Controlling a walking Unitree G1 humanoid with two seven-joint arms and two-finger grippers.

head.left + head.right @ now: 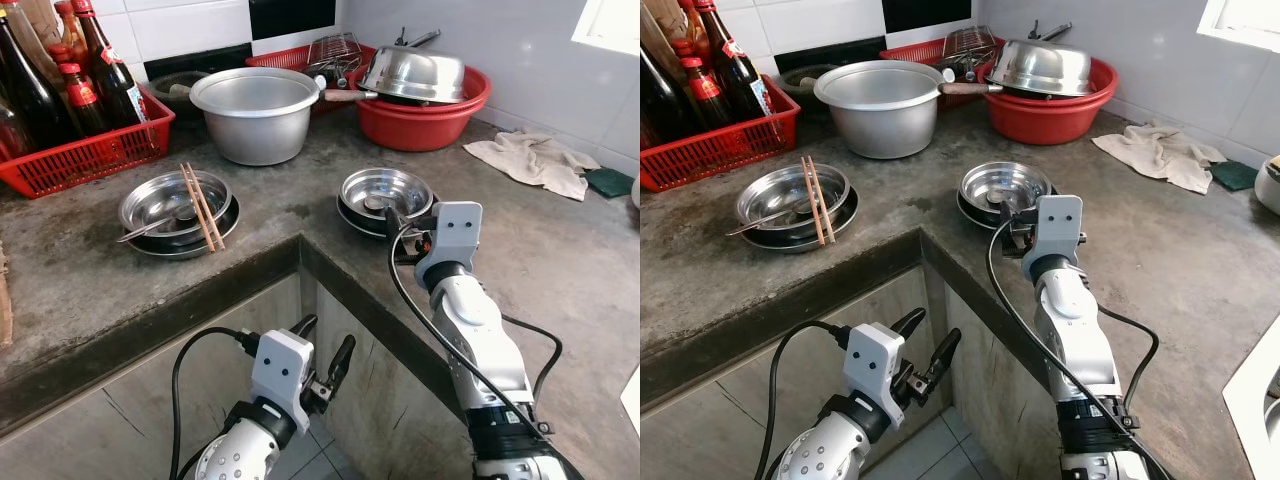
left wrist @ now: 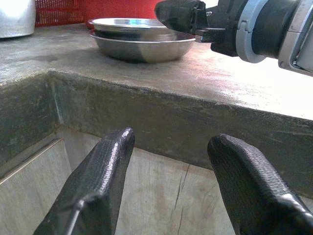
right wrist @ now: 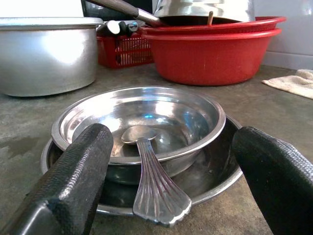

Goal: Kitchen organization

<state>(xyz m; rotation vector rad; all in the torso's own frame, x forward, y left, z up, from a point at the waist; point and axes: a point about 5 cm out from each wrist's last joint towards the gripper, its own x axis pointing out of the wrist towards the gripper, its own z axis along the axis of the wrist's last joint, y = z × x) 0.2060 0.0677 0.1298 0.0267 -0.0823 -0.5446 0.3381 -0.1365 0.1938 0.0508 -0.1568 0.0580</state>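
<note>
Black fingers of left gripper (image 1: 322, 352) spreading wide below counter (image 1: 90, 270), idling; right gripper (image 3: 171, 176) gaping either side of spoon (image 3: 149, 176), its handle jutting over the rim of stacked bowls (image 1: 385, 190) near the edge; likely handling light, stiff, slippery, best pinching at that handle; beyond, bowls (image 1: 172, 205) holding chopsticks (image 1: 201, 205) and another spoon; pot (image 1: 255, 110) and red basin (image 1: 425, 120) sitting farthest.

We lose the bottles (image 1: 60, 80) at the frame top, necks cut off. Right gripper (image 1: 395, 228) covers the near rim of the steel bowl (image 1: 385, 192), fingertips hidden behind its wrist housing. Wok (image 1: 415, 72) hides the red basin (image 1: 425, 125) interior. Bottle labels too small to read.
</note>
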